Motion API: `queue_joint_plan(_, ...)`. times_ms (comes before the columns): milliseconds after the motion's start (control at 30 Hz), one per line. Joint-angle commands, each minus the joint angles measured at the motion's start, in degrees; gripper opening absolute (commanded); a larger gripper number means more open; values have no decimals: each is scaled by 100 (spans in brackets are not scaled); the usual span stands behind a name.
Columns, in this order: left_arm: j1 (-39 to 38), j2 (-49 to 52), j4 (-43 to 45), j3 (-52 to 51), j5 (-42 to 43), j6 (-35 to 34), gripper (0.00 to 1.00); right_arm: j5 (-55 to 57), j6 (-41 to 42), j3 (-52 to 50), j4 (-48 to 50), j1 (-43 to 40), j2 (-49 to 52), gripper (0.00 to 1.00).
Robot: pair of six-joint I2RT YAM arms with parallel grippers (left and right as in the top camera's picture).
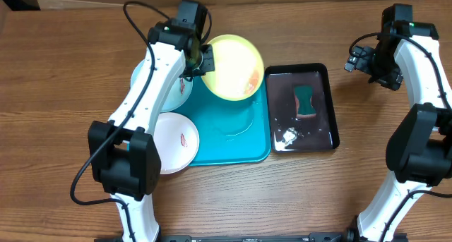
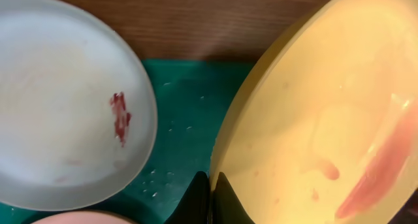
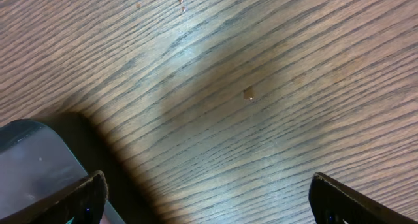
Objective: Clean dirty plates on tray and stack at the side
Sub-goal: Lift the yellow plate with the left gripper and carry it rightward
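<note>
At twelve o'clock on the turquoise tray (image 1: pixel 233 140), the left gripper (image 2: pixel 210 199) pinches the rim of the yellow-green plate (image 1: pixel 229 67), tilting it with the smear showing. The right gripper (image 3: pixel 209 191) hangs wide open at two o'clock. Scrubbing seems next, which calls for fetching the sponge (image 1: pixel 305 101) from the black tray (image 1: pixel 326 80).

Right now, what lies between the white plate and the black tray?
Only the floor of the turquoise tray, with no plate on it there; the overhead view shows it.
</note>
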Motion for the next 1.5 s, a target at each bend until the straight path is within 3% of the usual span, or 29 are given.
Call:
queue_joint_plan(0,-319,59,44,365,-151,133,4,-48,26,48,17,-28,-144,100)
queue_joint_plan(333,-1419,59,39,826,-1775,286,4,-48,26,48,17,-28,-144,100)
queue_joint_plan(1033,-4594,57,-24,907,-7827,417,4,-48,26,48,17,-28,-144,100)
queue_joint_plan(1467,-4739,59,-22,907,-8157,437,4,-48,26,48,17,-28,-144,100)
